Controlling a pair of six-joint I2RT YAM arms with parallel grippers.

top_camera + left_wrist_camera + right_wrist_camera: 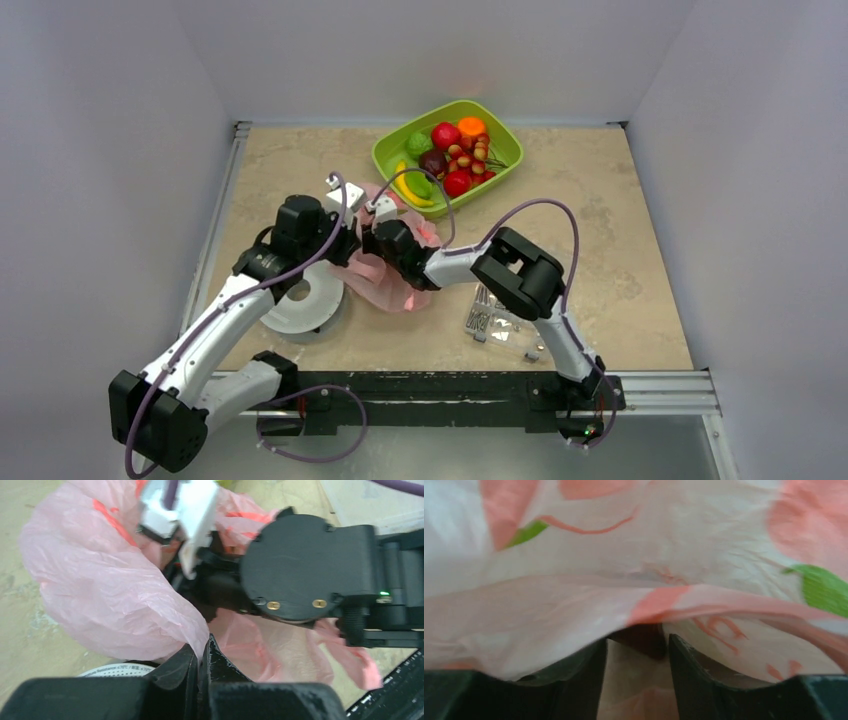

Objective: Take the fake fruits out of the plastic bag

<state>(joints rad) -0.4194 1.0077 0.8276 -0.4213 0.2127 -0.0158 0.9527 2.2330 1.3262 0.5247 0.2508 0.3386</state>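
Observation:
The pink plastic bag (385, 285) lies crumpled at mid-table between my two grippers. My left gripper (352, 246) is shut on a fold of the bag's edge; the left wrist view shows the pinched film (202, 647) and the billowing bag (100, 585). My right gripper (385, 238) reaches into the bag; in its wrist view the fingers (636, 645) stand apart under draped pink film (634, 570), with a dark patch at the tips that I cannot identify. I see no fruit inside the bag. Several fake fruits (450, 150) lie in a green basket.
The green basket (511, 140) stands at the back, right of centre. A white tape roll (300, 308) lies under the left arm. A clear plastic box of small parts (497, 322) sits near the right arm. The right wrist body (300, 565) is close in front of the left gripper.

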